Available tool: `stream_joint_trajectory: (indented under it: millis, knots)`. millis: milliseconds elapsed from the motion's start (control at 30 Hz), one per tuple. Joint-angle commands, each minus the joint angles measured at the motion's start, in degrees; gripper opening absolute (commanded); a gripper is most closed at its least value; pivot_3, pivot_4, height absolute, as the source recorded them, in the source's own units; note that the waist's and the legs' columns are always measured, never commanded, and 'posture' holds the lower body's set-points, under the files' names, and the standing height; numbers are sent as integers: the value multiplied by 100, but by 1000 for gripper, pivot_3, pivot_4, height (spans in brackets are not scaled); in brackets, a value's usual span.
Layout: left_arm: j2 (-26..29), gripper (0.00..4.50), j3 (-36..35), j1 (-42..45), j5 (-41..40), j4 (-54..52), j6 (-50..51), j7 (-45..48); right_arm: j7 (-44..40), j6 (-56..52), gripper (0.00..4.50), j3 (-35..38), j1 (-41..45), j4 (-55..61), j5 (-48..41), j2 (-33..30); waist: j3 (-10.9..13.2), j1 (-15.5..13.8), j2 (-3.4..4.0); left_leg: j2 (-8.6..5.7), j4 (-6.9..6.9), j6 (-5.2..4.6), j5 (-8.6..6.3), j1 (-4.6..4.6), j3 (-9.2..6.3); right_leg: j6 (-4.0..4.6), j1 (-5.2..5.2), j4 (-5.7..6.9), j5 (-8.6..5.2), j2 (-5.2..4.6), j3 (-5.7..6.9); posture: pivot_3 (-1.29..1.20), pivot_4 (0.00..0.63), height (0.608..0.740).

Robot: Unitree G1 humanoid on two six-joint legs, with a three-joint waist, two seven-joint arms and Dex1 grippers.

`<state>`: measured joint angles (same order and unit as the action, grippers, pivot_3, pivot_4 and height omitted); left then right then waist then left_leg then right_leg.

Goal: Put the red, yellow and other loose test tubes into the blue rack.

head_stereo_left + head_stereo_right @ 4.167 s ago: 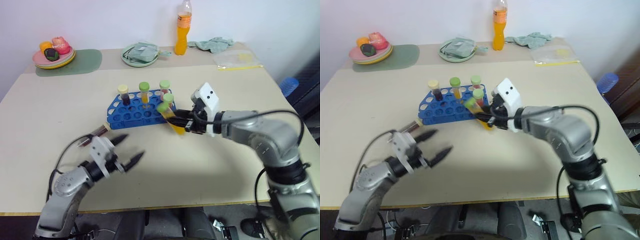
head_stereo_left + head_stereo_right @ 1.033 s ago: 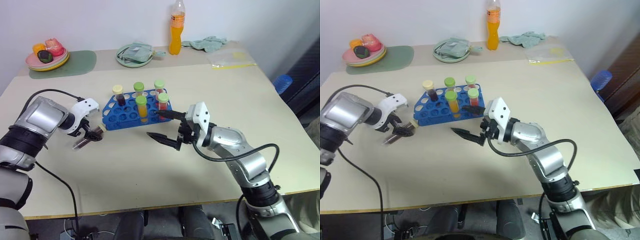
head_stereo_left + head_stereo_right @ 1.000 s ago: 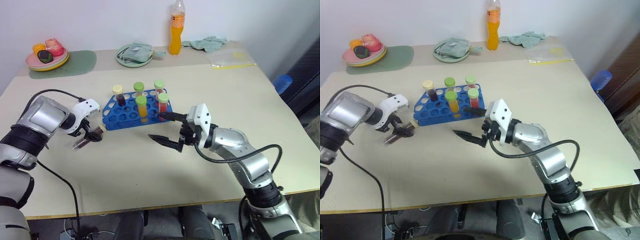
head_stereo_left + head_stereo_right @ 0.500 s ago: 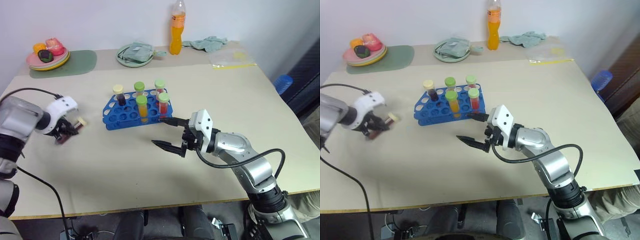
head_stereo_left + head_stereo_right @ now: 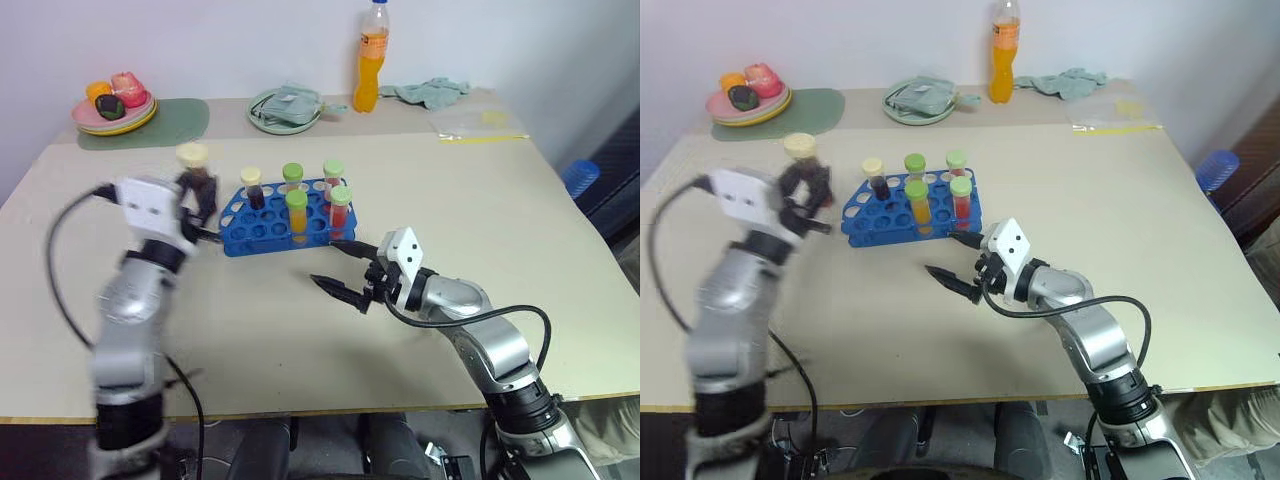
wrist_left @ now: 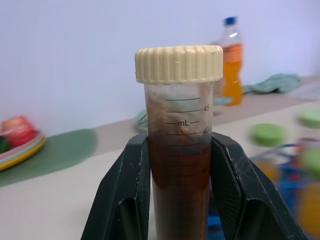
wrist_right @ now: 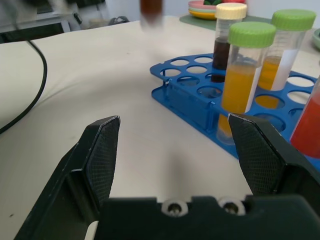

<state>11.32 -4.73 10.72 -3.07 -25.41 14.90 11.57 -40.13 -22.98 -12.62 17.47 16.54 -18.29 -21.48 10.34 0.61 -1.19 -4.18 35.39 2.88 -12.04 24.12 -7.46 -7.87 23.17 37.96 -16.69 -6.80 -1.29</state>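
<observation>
I am holding a maroon tube (image 5: 197,180) upright in my left gripper (image 6: 181,200); the blue rack (image 5: 262,232) is sitting just to its right, and my right gripper (image 5: 342,266) is hanging wide open beyond it.

Beige table (image 5: 560,230) against pale wall (image 5: 200,40)

Blue rack (image 5: 280,225) occupies mid-table (image 5: 520,210), five capped tubes (image 5: 296,212) standing upright in it. Table's near edge and right side open; far edge carries bottle (image 5: 369,58), plates (image 5: 112,112), cloth (image 5: 430,90).
</observation>
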Motion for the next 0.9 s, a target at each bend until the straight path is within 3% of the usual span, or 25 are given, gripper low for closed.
stream_joint_trajectory:
  millis: [33, 900]
  knots:
    - [-54, 1638, 181, -29, 493, 125, -564, -377, -21, 130, 3817, 18, 61, 119, 17, 42, 0, 36, 1, 2, -3, 0, 0, -3, 2, 1, 3, 1, 0, 3, -2, 0, 150, 740]
    - [-259, 1638, 345, 447, 6, 1943, -1373, 1, 227, -42, 3817, 32, -49, 317, -17, 86, -2, 18, 3, 2, -6, 0, 0, -8, 1, 0, -4, -1, -1, 2, -1, 0, 150, 740]
